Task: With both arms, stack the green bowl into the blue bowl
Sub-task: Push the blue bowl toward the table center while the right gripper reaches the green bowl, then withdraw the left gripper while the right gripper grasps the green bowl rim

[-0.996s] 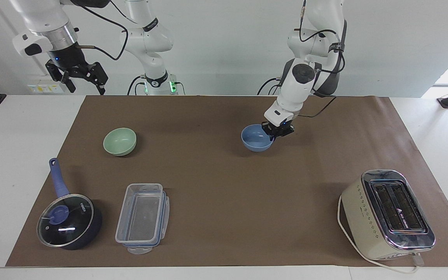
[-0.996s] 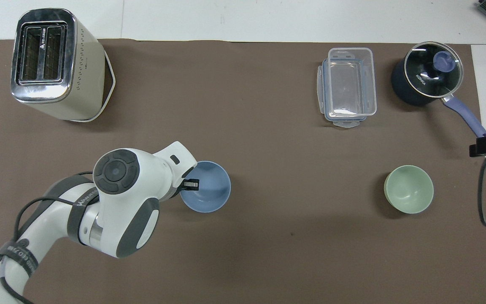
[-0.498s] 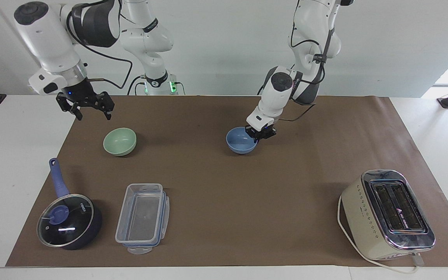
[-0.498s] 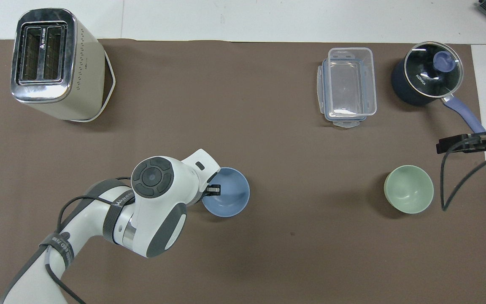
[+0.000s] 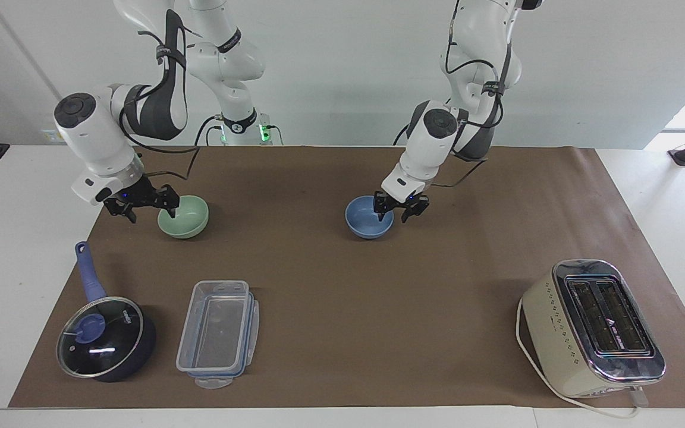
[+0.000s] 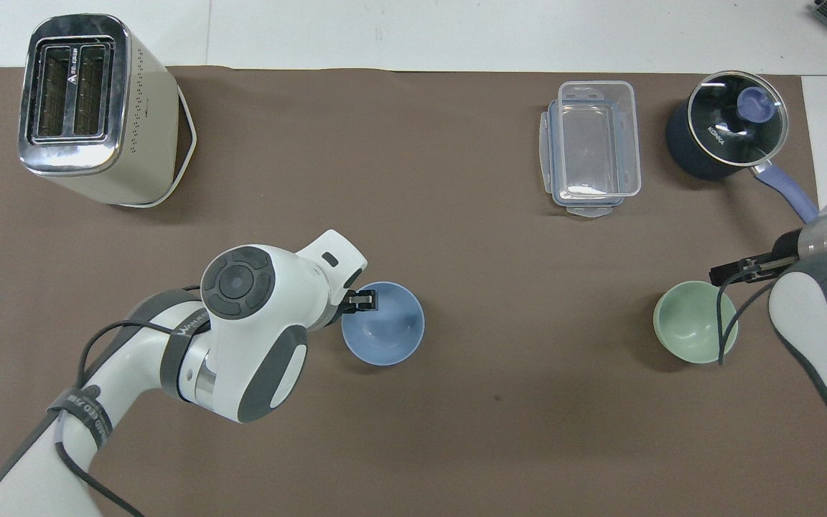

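I see my two arms over the brown mat (image 5: 330,297), both close to the robots' end of the table. My left gripper (image 5: 402,209) is down at the blue bowl (image 5: 367,219). Its fingers are spread apart, one over the inside of the bowl and one outside the rim on the side toward the left arm's end of the table, so they sit around the rim but I cannot see them pinching it. The blue bowl sits flat on the mat near the middle of the table. My right gripper (image 5: 140,205) is near the green bowl (image 5: 184,216). Its fingers are also spread apart, off toward the right arm's end of the table, and I cannot tell how high they are or if one touches the bowl's rim. The green bowl sits flat on the mat, well apart from the blue bowl. Farther from the robots, I see a clear plastic box (image 5: 217,333) with nothing in it. Just beside it, toward the right arm's end of the table, is a dark blue pot (image 5: 107,337) with a glass lid, and its handle points toward the robots. At the left arm's end of the table stands a cream toaster (image 5: 592,327) with two slots on top.
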Robot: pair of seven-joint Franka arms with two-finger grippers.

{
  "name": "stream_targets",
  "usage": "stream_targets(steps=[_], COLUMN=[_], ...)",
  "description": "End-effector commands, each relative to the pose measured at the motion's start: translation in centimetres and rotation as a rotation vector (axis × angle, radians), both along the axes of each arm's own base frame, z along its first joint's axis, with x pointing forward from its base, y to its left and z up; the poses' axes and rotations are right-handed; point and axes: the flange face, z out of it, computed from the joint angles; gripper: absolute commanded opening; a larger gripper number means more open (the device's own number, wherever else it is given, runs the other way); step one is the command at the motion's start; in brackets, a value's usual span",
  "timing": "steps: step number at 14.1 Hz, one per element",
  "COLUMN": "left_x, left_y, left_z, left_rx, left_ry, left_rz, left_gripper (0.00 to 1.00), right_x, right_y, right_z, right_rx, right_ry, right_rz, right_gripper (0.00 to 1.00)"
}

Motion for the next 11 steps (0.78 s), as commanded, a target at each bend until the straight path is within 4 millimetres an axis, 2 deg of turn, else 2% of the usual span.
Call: stream_targets(steps=[1, 3, 5, 7, 8, 10, 11], left_x=[1.8, 2.7, 3.9, 5.5, 5.9, 6.1, 6.1], left_y=[3.8, 7.2, 11.1, 15.3, 17.4, 21.2, 22.8], left_z=[6.3, 10.2, 15.3, 20.8, 22.9, 25.1, 25.9], left_rx=[-0.003, 0.028, 0.084, 0.107, 0.111, 0.122, 0.126], left_ry=[-0.064, -0.096, -0.118, -0.107, -0.113, -0.113, -0.111], left_rz=[-0.001, -0.054, -0.1, -0.1, -0.122, -0.131, -0.122], left_gripper=[1.0, 1.0, 1.0, 1.0, 1.0, 1.0, 1.0], right_x=[-2.0, -3.1, -3.6, -3.6, -3.7, -3.9, -4.0], right_y=[-1.5, -2.0, -2.3, -2.2, -2.2, -2.4, -3.0], right_z=[-3.7, -5.9, -7.2, -7.9, -8.0, -8.5, -8.9], right_rx=[0.023, 0.024, 0.024, 0.026, 0.027, 0.029, 0.031], right_ry=[-0.004, -0.004, 0.001, 0.011, 0.013, 0.023, 0.024], right_rz=[0.061, 0.082, 0.078, 0.077, 0.077, 0.073, 0.055], right_gripper=[1.0, 1.0, 1.0, 1.0, 0.95, 0.29, 0.03])
